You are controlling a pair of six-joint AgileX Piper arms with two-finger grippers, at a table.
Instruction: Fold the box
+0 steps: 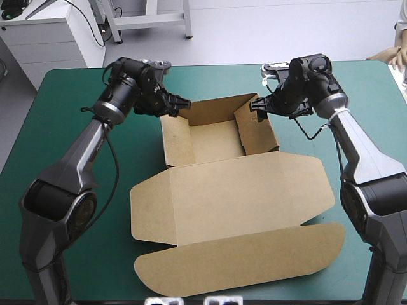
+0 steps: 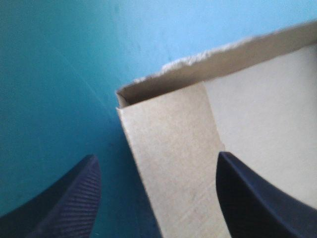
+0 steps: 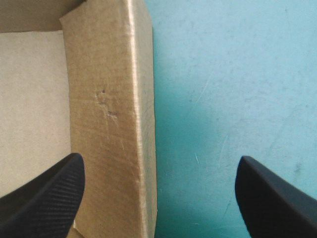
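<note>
The brown box [image 1: 216, 136] stands mid-table as an open tray with raised walls, its lid [image 1: 235, 216] lying flat toward the near edge. My left gripper [image 1: 180, 105] hovers at the tray's far left corner, open, one finger [image 2: 69, 201] outside over the cover and the other [image 2: 257, 198] over the inside, straddling the left wall [image 2: 168, 163]. My right gripper [image 1: 257, 105] is open at the far right corner. Its fingers [image 3: 44, 198] straddle the right wall [image 3: 111, 124].
The teal-green cover [image 1: 76, 95] lies bare around the box on both sides. The lid's rounded flap [image 1: 241, 260] reaches close to the near edge. A person's hand [image 1: 393, 56] shows at the table's far right corner.
</note>
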